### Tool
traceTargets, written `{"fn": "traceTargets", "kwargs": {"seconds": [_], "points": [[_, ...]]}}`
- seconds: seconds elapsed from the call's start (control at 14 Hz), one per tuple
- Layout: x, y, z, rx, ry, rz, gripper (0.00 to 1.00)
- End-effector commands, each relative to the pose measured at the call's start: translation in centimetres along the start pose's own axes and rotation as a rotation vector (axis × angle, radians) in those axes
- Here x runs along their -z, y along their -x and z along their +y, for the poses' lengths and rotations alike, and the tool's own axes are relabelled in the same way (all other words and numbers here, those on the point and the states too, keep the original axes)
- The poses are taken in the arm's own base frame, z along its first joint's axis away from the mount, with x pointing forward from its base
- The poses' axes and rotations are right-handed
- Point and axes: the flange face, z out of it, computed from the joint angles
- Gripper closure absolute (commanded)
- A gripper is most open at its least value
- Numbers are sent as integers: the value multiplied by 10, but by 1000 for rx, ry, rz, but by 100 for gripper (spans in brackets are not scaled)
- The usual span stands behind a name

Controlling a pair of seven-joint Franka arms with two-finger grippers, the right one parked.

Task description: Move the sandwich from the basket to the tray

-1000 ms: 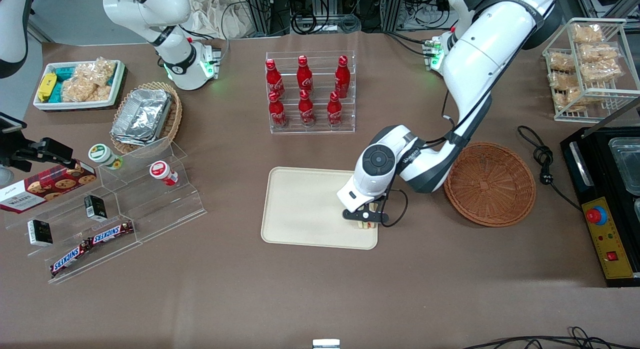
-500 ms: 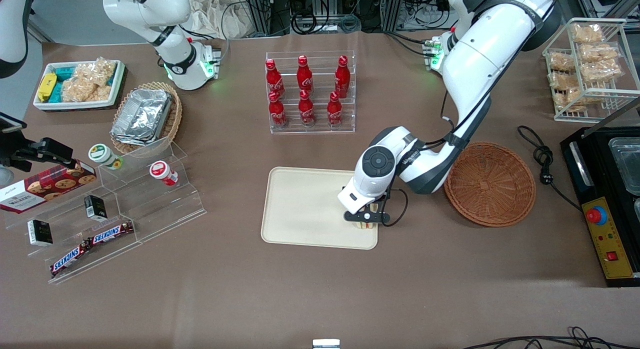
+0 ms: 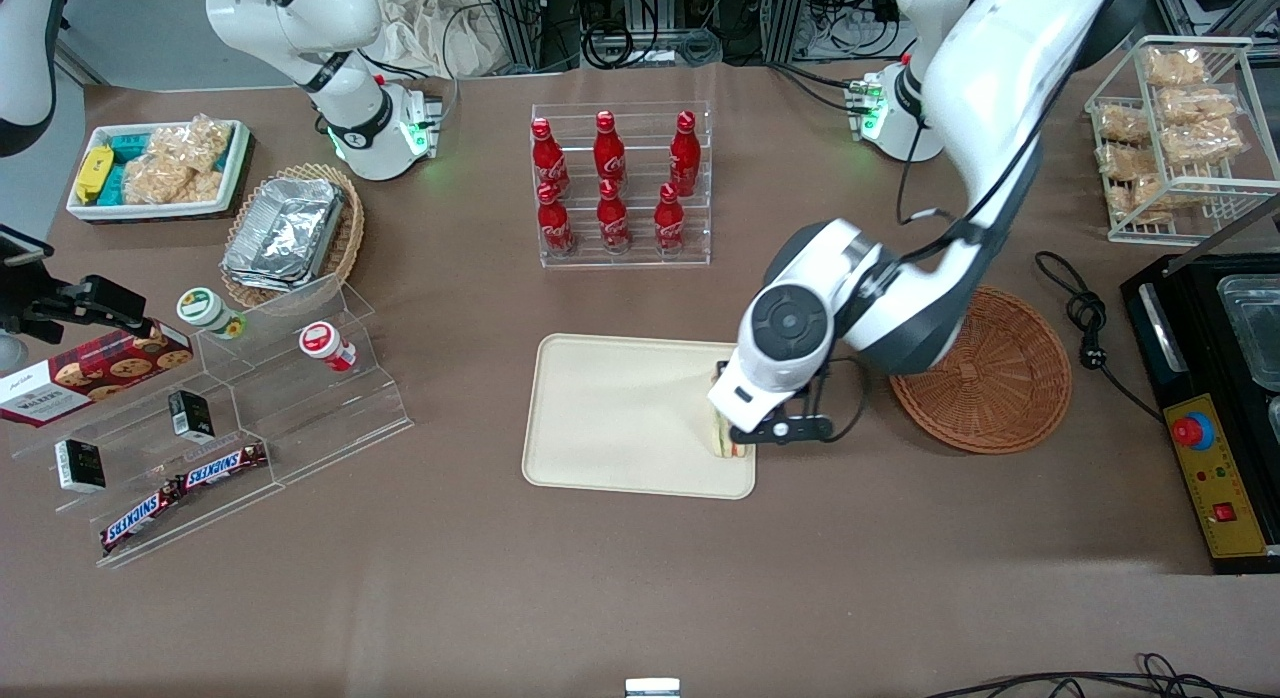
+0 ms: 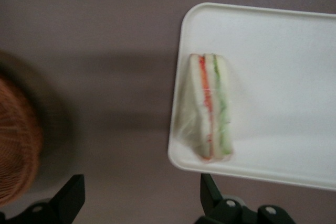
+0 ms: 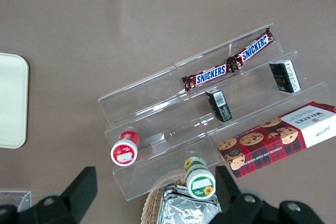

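The sandwich (image 3: pixel 728 444), a pale bread wedge with orange, red and green layers, lies on the cream tray (image 3: pixel 610 418) at the corner nearest the front camera and the basket. It also shows in the left wrist view (image 4: pixel 210 106), resting just inside the tray's rim (image 4: pixel 283 77). My left gripper (image 3: pixel 788 431) is open and empty. It hovers above the brown table beside that tray corner (image 4: pixel 140 187), between the tray and the reddish-brown basket (image 3: pixel 990 378). The basket holds nothing that I can see, and its edge shows in the wrist view (image 4: pixel 16 145).
A clear rack of red bottles (image 3: pixel 620 183) stands farther from the camera than the tray. A clear stepped shelf with snacks (image 3: pixel 230 418), a tan basket of foil containers (image 3: pixel 290 233) and a white bin (image 3: pixel 160 168) lie toward the parked arm's end. A black appliance (image 3: pixel 1215 398) and a cable (image 3: pixel 1085 318) lie beside the basket.
My gripper was low over the sandwich at the tray corner. It has risen and shifted toward the basket, and the sandwich stays on the tray, free of the fingers.
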Motion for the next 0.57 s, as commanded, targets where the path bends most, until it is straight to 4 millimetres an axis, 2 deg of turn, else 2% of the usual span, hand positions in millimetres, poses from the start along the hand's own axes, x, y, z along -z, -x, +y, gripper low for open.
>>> {"fn": "traceTargets", "kwargs": {"seconds": [0.0, 0.21, 0.29, 0.43, 0.5], "points": [[53, 19, -57, -84, -59, -46, 2], [110, 33, -113, -53, -76, -20, 1], [122, 39, -133, -20, -94, -34, 1], [141, 46, -162, 18, -119, -36, 1], [148, 45, -187, 57, -114, -36, 1]]}}
